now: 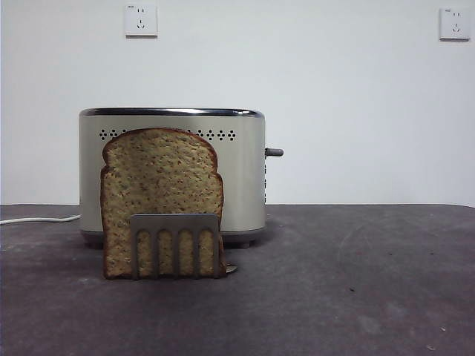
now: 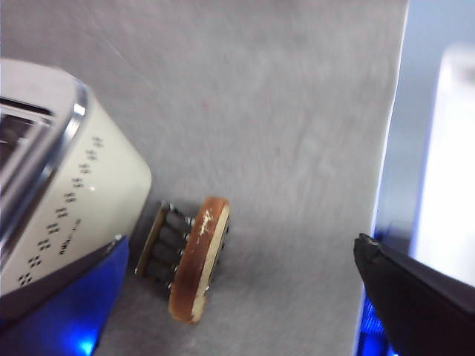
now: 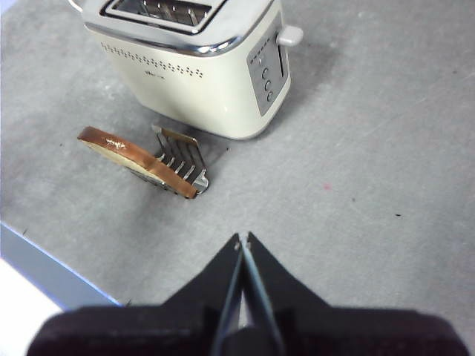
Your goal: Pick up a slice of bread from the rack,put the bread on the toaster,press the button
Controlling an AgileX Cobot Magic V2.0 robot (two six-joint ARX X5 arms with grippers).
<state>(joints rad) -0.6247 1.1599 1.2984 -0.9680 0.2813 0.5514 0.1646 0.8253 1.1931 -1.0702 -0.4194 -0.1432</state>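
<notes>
Nothing's really done yet: the slice of bread [image 1: 162, 194] is standing upright in the rack [image 1: 177, 245] just in front of the toaster [image 1: 172, 169], whose slots look empty, and the button [image 1: 274, 152] isn't pressed. The right tool [image 3: 243, 241] hangs clenched and empty above the surface [image 1: 349, 282]; the left tool [image 2: 393, 274] shows both jaws, wide open and empty.

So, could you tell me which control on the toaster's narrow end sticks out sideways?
The lever knob high on the toaster; the small round buttons below it lie flat in their grey panel.
</notes>
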